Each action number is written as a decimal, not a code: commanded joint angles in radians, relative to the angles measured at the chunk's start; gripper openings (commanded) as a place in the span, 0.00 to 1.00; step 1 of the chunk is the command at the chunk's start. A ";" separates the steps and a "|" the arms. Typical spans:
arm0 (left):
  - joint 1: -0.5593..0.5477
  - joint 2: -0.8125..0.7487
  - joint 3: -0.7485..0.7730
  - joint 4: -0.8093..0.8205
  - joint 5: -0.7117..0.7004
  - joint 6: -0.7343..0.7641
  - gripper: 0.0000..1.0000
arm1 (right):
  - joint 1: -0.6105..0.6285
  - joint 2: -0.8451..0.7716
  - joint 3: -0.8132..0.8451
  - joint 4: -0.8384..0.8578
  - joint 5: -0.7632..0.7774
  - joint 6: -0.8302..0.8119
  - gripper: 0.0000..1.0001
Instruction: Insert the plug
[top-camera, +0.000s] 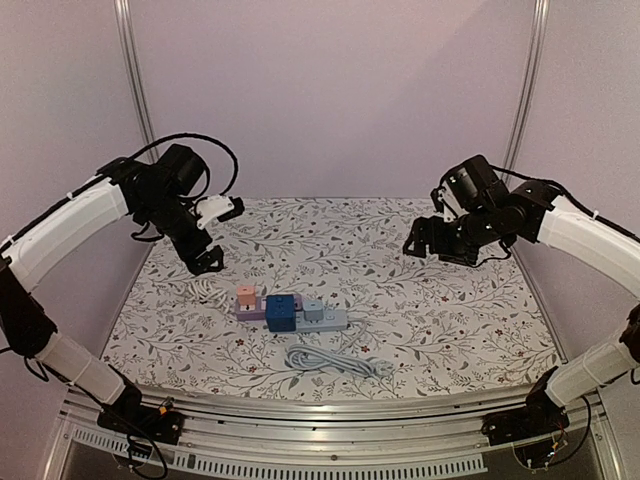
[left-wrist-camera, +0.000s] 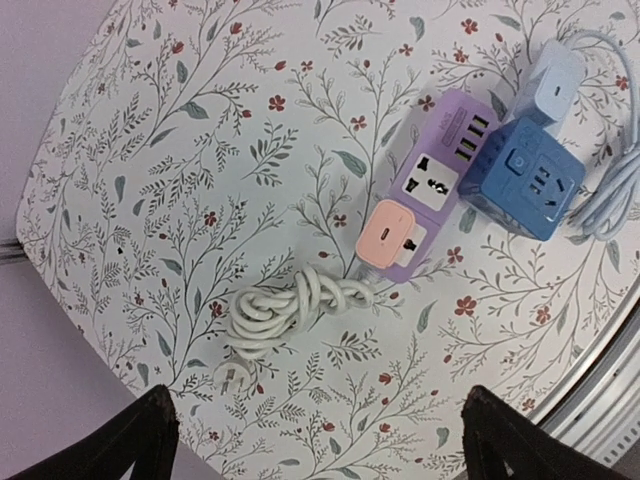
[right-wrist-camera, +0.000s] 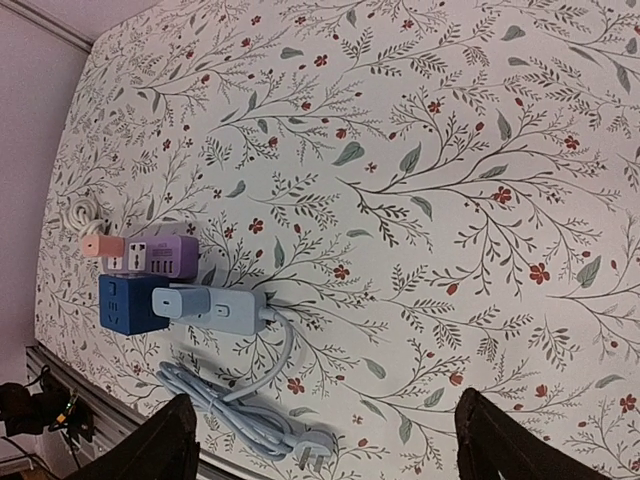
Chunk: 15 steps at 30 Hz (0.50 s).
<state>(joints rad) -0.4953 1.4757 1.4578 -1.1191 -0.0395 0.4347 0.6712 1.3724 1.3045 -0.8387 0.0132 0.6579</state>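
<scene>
A purple power strip carries a pink adapter at one end. Its white cord lies coiled, ending in a white plug flat on the mat. A dark blue cube socket and a light blue strip with a pale adapter sit beside it. The blue strip's cord ends in a plug. My left gripper hovers open above the white coil. My right gripper hovers open far right of the strips.
The floral mat covers the table. The metal front rail runs along the near edge. The enclosure walls and posts stand at the back and sides.
</scene>
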 joint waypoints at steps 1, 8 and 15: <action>-0.008 -0.084 -0.052 0.026 0.002 -0.089 1.00 | -0.004 0.034 0.025 0.086 0.036 -0.035 0.89; -0.009 -0.159 -0.098 0.049 0.001 -0.138 1.00 | -0.003 0.088 0.090 0.125 0.053 -0.012 0.99; -0.010 -0.231 -0.142 0.132 0.000 -0.209 1.00 | -0.004 0.116 0.147 0.162 0.153 0.002 0.99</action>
<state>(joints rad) -0.4992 1.2861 1.3399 -1.0603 -0.0391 0.2882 0.6712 1.4723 1.4151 -0.7181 0.0784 0.6476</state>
